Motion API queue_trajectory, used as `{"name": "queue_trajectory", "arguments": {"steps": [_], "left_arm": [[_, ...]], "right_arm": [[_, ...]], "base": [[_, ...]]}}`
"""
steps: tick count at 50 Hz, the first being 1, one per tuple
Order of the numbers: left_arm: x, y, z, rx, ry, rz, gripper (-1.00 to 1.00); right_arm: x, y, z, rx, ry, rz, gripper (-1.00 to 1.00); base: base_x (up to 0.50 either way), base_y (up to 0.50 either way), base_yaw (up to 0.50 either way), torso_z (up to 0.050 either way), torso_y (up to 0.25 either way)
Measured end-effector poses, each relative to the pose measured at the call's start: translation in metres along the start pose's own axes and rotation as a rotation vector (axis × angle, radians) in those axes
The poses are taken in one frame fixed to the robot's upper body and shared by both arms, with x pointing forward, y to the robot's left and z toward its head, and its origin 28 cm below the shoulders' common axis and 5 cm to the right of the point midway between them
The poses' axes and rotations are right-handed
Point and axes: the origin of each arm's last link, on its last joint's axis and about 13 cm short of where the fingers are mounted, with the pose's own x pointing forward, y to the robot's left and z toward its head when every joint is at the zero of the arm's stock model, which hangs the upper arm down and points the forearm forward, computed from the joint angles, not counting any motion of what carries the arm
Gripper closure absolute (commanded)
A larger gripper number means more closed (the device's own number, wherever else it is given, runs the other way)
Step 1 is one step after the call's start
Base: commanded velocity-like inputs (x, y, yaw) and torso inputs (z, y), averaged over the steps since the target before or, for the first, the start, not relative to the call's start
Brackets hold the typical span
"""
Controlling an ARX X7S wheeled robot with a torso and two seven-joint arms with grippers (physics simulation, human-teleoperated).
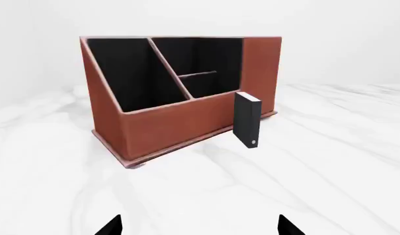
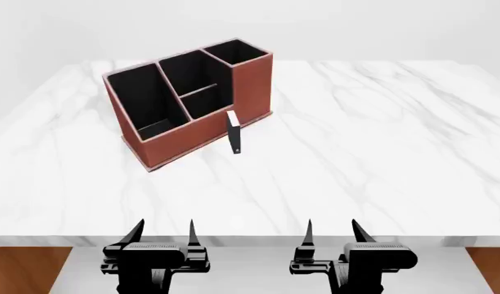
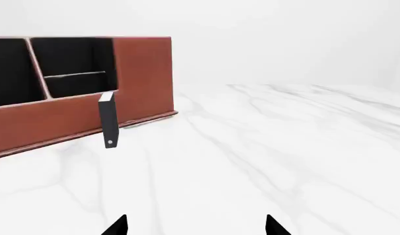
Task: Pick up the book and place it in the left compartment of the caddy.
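The small black book stands upright on the marble table, close in front of the reddish-brown caddy. It also shows in the left wrist view and the right wrist view. The caddy's large left compartment is black inside and holds nothing; it also shows in the left wrist view. My left gripper and right gripper are both open and empty at the table's near edge, well short of the book. Their black fingertips show spread wide.
The white marble table stretches wide around the caddy. Its near edge runs just in front of both grippers, with brown floor below at either side.
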Motion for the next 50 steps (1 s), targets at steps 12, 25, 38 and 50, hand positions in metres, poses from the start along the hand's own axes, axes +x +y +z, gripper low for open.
{"name": "queue_trajectory", "arguments": {"steps": [12,25,38,50], "left_arm": [[-0.0001,-0.0005,-0.0001,0.016,-0.002,-0.002,-1.00],[0.0001,-0.0014,-0.0021,0.041,0.016,-0.001,-1.00],[-0.0001,-0.0004,-0.0034,0.050,0.030,0.001,-1.00],[0.0007,0.0013,-0.0004,0.056,0.046,0.010,-1.00]], "right_arm": [[0.0001,0.0002,0.0002,-0.001,0.001,0.001,-1.00],[-0.0003,-0.0002,0.0009,-0.007,0.005,-0.015,-1.00],[-0.0014,0.0013,0.0017,-0.011,0.011,-0.009,-1.00],[-0.0008,0.0025,0.0079,-0.006,0.029,0.002,-1.00]], "base": [[0.00,0.00,0.00,0.000,0.000],[0.00,0.34,0.00,0.000,0.000],[0.00,0.50,0.00,0.000,0.000],[0.00,0.30,0.00,0.000,0.000]]}}
